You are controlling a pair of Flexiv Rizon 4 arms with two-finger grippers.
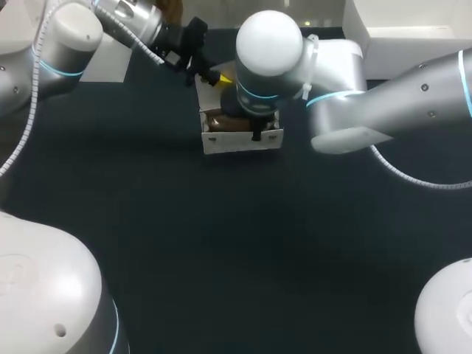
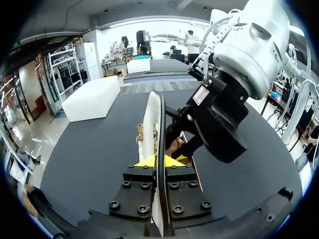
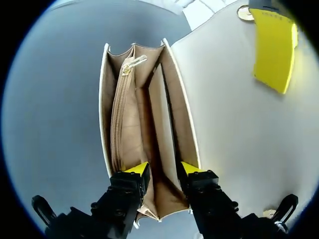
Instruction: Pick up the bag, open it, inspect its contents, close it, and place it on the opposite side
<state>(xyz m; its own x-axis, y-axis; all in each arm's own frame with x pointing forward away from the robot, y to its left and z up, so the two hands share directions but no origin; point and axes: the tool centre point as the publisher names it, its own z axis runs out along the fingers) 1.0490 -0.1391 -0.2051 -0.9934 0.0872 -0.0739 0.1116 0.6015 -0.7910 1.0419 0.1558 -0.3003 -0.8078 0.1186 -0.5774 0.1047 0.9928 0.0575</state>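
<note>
The left claw (image 2: 158, 162) pinches the stiff flap (image 2: 151, 117) edge-on, holding it upright. Its white handbag (image 1: 240, 140) stands open on the table (image 1: 221, 251), upper middle of the head view. The right claw (image 3: 164, 171) hangs spread over the tan compartments (image 3: 129, 124), seemingly touching nothing. The bag looks light, boxy and smooth, and the flap's edge is likely the best place to take hold.

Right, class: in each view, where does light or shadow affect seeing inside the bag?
Head view: the right arm's joint glares and shades the bag, inside dark. Right wrist view: lining evenly lit, zip plain. Left wrist view: flap edge-on, inside hidden.
</note>
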